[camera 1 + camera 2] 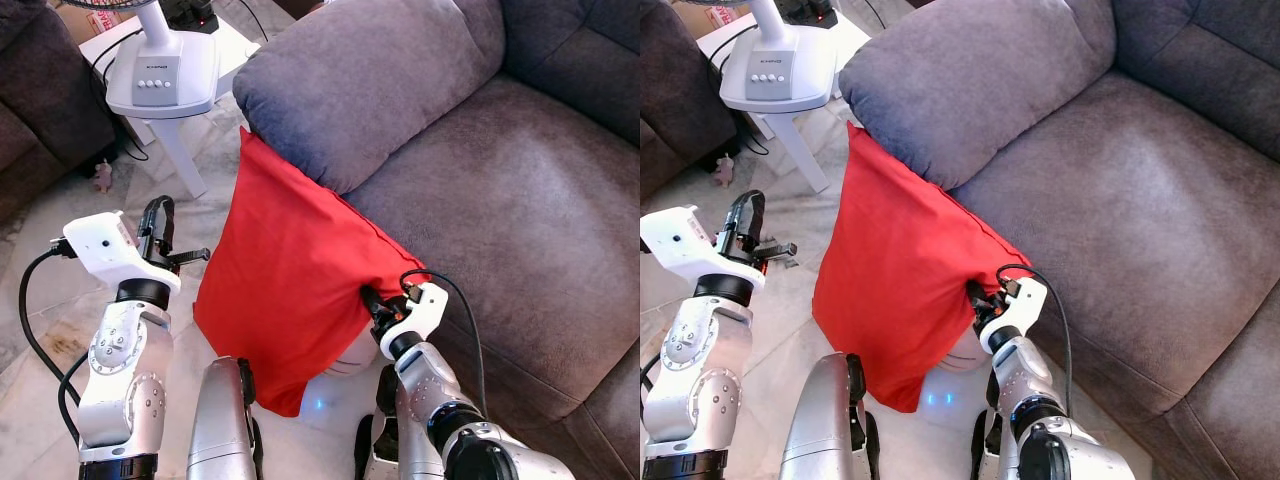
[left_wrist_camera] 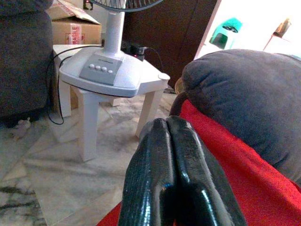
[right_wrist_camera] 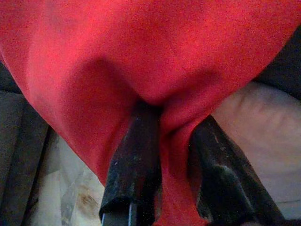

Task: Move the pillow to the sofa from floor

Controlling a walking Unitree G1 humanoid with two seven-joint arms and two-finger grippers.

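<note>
The red pillow (image 1: 285,290) stands on edge, its top corner tucked against the grey sofa's armrest (image 1: 370,80) and its lower corner hanging near the floor. My right gripper (image 1: 370,300) is shut on a fold of its right edge, just in front of the sofa seat (image 1: 520,200). In the right wrist view the red cloth (image 3: 155,56) is pinched between the two black fingers (image 3: 136,155). My left gripper (image 1: 158,215) is raised a little left of the pillow, apart from it. Its fingers (image 2: 155,165) are pressed together with nothing in them.
A white stool (image 1: 180,150) carrying a fan base (image 1: 165,70) with trailing cables stands on the marble floor (image 1: 60,290) to the left of the armrest. A dark sofa (image 1: 40,90) lies at the far left, with a cardboard box (image 2: 75,30) behind the stool.
</note>
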